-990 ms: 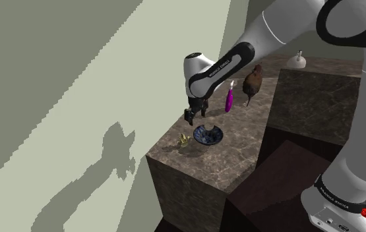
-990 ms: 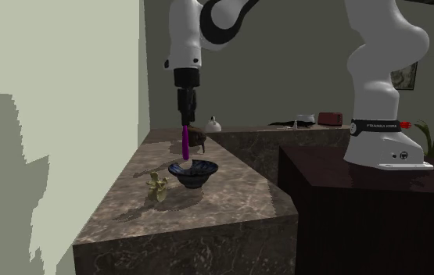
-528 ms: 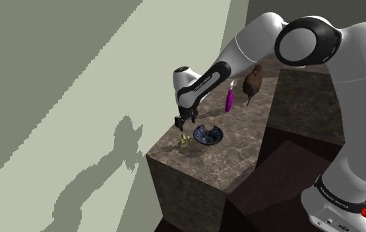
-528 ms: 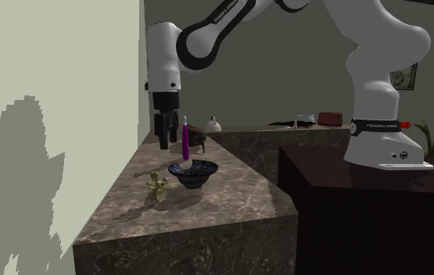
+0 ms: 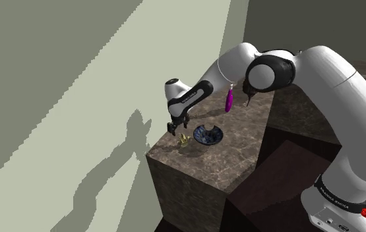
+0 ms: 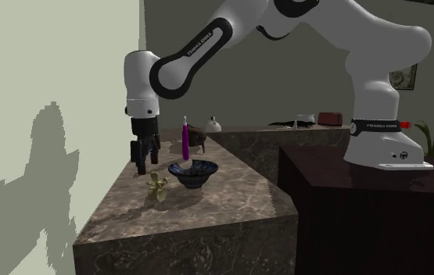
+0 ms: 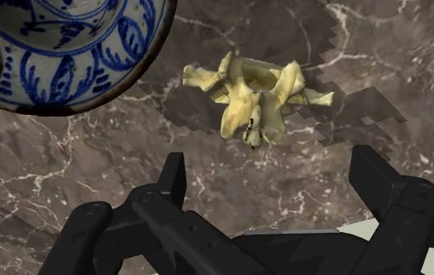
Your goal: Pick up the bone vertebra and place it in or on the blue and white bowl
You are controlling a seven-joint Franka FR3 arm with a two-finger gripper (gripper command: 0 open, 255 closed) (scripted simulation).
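A pale yellowish bone vertebra (image 5: pixel 184 140) (image 6: pixel 157 184) lies on the marble counter (image 5: pixel 201 165), close to the counter's wall-side edge. Right beside it stands the blue and white patterned bowl (image 5: pixel 208 136) (image 6: pixel 193 173), upright and with nothing in it. My black gripper (image 5: pixel 175 128) (image 6: pixel 142 165) hangs low over the counter next to the vertebra, on the side away from the bowl. In the wrist view the gripper (image 7: pixel 270 168) is open. The vertebra (image 7: pixel 254 94) lies just ahead of its fingers, untouched, with the bowl's wall (image 7: pixel 66 78) off to one side.
A purple bottle (image 5: pixel 229 100) (image 6: pixel 184 137) stands behind the bowl, and a brown figure (image 5: pixel 251 84) behind that. A pale green wall (image 5: pixel 76 79) runs along the counter's far edge. A raised marble block (image 5: pixel 320 105) and my dark stand (image 6: pixel 364 203) lie towards the arm's base.
The gripper has swung away from above the bowl, towards the wall, and dropped low beside the vertebra. The fingers stay open; vertebra and bowl have not moved.
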